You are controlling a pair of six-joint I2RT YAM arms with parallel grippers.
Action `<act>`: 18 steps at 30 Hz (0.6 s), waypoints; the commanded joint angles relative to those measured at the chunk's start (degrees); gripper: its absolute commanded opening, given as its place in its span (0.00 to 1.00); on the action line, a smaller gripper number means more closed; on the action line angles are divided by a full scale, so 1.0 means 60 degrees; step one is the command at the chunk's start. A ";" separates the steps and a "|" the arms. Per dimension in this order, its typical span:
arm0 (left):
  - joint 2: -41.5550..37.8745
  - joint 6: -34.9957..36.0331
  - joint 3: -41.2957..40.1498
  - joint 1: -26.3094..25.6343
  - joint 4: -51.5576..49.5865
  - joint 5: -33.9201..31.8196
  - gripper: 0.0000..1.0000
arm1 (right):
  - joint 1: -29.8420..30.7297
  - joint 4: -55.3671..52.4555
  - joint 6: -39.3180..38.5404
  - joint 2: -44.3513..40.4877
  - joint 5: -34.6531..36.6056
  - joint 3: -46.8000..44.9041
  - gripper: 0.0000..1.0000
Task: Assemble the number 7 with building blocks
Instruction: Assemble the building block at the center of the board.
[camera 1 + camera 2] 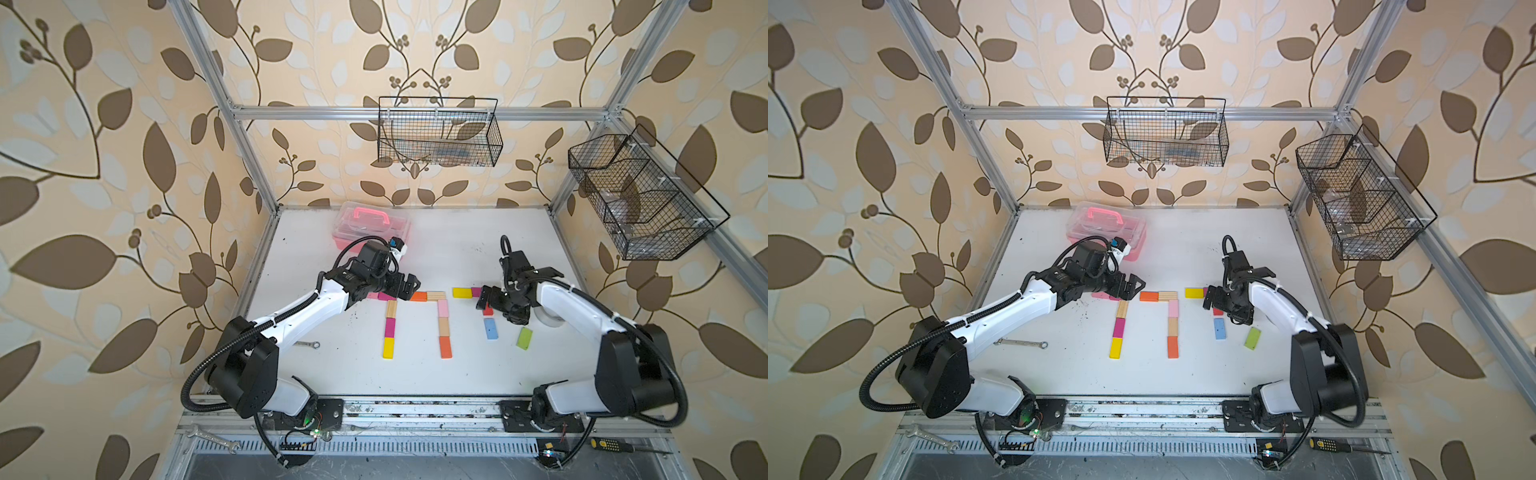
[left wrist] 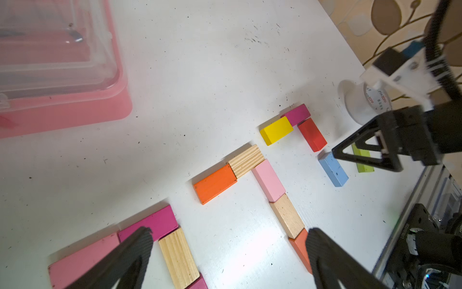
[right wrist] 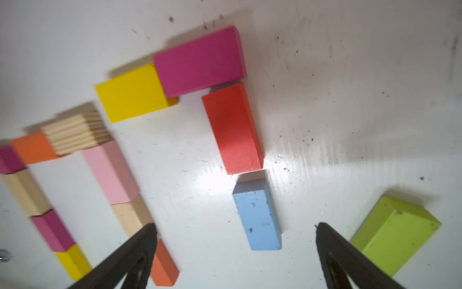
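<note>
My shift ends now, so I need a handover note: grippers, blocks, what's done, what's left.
Left gripper: open, empty, over the bar of the leftmost 7.
Right gripper: open, empty, above the red block and blue block.
Done: leftmost 7 and middle 7, five blocks each.
Third 7: yellow block and magenta block form the bar; red then blue start the stem, with a small gap.
Left: green block lies loose and tilted beside blue; place it below blue.
</note>
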 commanded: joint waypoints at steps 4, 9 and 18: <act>-0.0436 0.0027 0.0190 -0.0027 0.0103 -0.0043 0.99 | 0.0711 0.0913 0.5956 -0.2877 0.0152 -0.1693 1.00; -0.0459 -0.0155 0.0057 -0.0024 0.0340 0.0000 0.99 | 0.1829 0.1430 0.8667 -0.4582 0.0872 -0.3093 1.00; -0.0546 -0.0357 -0.0149 -0.0019 0.0474 0.0030 0.99 | 0.3290 0.2029 1.1040 -0.5814 0.1358 -0.5032 1.00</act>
